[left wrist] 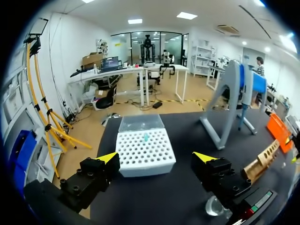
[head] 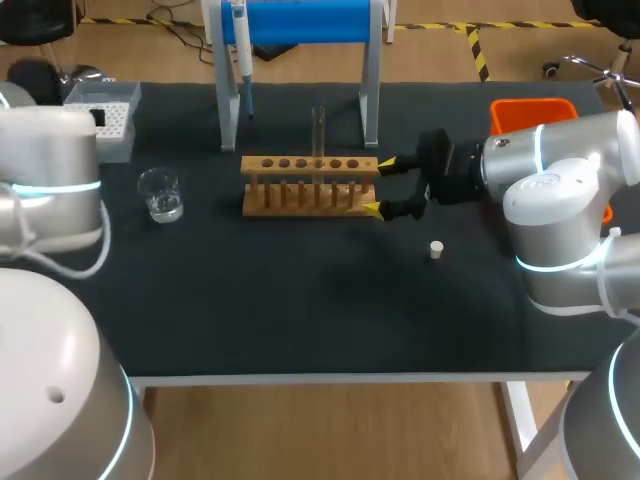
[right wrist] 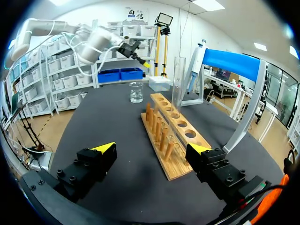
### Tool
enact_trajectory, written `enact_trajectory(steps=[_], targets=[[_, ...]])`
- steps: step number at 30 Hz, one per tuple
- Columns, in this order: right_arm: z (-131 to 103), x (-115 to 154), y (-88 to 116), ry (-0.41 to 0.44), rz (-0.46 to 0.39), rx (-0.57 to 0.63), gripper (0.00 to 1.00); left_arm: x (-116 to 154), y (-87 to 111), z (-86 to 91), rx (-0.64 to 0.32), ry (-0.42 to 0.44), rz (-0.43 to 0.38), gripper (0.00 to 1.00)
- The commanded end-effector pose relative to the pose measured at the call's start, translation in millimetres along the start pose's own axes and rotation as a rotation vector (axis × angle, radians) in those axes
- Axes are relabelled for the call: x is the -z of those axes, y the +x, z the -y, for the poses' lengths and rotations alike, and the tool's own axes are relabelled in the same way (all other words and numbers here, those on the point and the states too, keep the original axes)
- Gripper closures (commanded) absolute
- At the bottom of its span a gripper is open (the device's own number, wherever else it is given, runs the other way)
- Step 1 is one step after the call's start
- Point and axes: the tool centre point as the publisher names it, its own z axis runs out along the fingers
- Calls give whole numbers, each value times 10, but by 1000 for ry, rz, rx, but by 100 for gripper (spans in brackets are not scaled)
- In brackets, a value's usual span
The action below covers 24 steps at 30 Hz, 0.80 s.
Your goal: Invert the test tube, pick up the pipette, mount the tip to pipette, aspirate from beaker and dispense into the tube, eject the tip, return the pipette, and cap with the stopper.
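Standing upright in the pale wooden rack point(head: 300, 163), the clear glass test tube point(head: 319, 130) lies ahead of the right pincer point(head: 379, 186) (spread wide, empty) down the rack's length; the left pincer point(left wrist: 155, 157), likewise spread, sits well apart.

Working in a lab, judging by the wooden rack point(head: 310, 185), glass tube point(head: 319, 130), beaker point(head: 160, 194), tip box point(head: 105, 118) and hanging pipette point(head: 241, 55) on the counter point(head: 300, 300).

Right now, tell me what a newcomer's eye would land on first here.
The wooden rack sits at the centre, a clear test tube upright in it, the right gripper open at its right end. Behind it stands the blue-topped pipette stand, the pipette hanging at its left; an orange bin sits far right.
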Motion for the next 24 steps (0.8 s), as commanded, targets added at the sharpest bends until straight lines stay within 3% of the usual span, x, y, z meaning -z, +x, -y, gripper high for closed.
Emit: enact_trajectory(steps=[1, 14, 16, 18, 19, 20, 23, 24], targets=[[5, 8, -5, -1, -2, 1, 0, -525, -14, 88, 5, -29, 18, 0], [5, 8, -5, -1, -2, 1, 0, -964, -71, 156, 32, -64, 27, 1], [5, 8, -5, -1, -2, 1, 0, -1013, -67, 159, 29, -69, 25, 17], [5, 8, -5, -1, -2, 1, 0, -1050, -72, 169, 31, -71, 24, 18], [5, 8, -5, -1, -2, 1, 0, -1070, -79, 172, 34, -73, 27, 35], [5, 8, -5, -1, -2, 1, 0, -1088, -91, 172, 36, -75, 31, 44], [5, 8, -5, -1, -2, 1, 0, -1119, -105, 178, 40, -77, 35, 49], [5, 8, -5, -1, -2, 1, 0, -1132, -115, 182, 41, -77, 36, 46]])
